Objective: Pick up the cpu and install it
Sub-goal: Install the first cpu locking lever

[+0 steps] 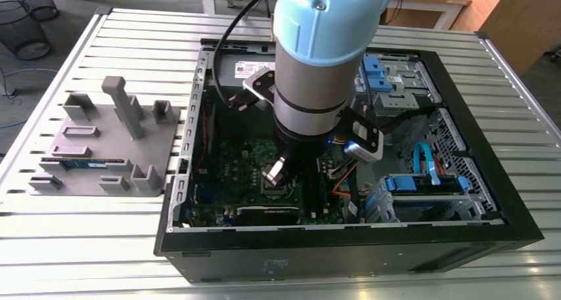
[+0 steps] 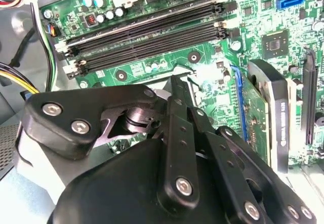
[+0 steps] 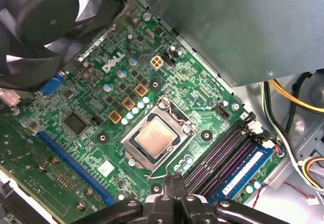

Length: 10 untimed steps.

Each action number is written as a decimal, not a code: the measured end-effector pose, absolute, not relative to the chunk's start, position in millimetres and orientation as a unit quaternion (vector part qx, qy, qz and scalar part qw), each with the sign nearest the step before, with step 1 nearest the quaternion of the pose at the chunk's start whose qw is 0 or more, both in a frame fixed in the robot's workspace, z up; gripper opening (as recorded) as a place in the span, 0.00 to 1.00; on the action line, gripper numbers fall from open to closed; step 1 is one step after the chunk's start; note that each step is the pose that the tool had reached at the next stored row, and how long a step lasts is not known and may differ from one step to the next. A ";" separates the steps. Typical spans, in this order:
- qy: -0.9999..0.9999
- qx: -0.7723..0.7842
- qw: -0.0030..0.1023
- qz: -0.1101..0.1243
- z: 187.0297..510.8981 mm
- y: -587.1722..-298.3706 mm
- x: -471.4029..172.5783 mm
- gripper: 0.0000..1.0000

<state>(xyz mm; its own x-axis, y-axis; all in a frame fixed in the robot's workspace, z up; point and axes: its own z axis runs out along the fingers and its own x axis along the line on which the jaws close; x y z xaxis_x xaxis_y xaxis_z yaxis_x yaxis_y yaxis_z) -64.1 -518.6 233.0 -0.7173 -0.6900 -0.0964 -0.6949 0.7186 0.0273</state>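
Note:
The cpu (image 3: pixel 153 135) lies flat in the motherboard's socket, silvery top up, with the hinged metal socket frame (image 3: pixel 174 113) around it. In the first wrist view my gripper (image 3: pixel 174 182) hangs above the board just off one corner of the socket, toward the memory slots. Its fingers are shut together with nothing between them. In the exterior view the gripper (image 1: pixel 275 173) points down into the open computer case, over the middle of the motherboard. The second wrist view shows the gripper (image 2: pixel 174 84) from behind, its black linkage covering the socket.
Case walls (image 1: pixel 351 237) ring the work area. Around the socket are the memory slots (image 3: pixel 223 158), a black fan (image 3: pixel 45 11), an expansion card (image 2: pixel 263 112), the grey power supply box (image 3: pixel 238 26) and loose cables (image 3: pixel 293 97). A grey holder (image 1: pixel 105 142) sits at the exterior view's left.

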 end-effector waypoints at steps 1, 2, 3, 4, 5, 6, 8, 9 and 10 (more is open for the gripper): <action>0.926 -0.374 0.040 0.031 233.0 -518.5 -64.2 0.11; 0.926 -0.374 0.039 0.031 233.1 -518.6 -64.2 0.11; 0.926 -0.374 0.037 0.032 233.1 -518.6 -64.1 0.11; 0.926 -0.374 0.033 0.033 233.0 -518.6 -64.1 0.11; 0.927 -0.373 0.027 0.036 232.9 -518.6 -64.1 0.11; 0.927 -0.373 0.024 0.036 232.9 -518.6 -64.1 0.11; 0.927 -0.373 0.024 0.036 232.9 -518.6 -64.1 0.11; 0.927 -0.373 0.024 0.036 232.8 -518.6 -64.1 0.11; 0.927 -0.373 0.024 0.037 232.8 -518.6 -64.1 0.11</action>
<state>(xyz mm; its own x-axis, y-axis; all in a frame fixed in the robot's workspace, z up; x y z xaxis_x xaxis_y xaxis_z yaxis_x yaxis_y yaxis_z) -64.1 -518.6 232.8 -0.7201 -0.6900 -0.0726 -0.6936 0.7187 0.0494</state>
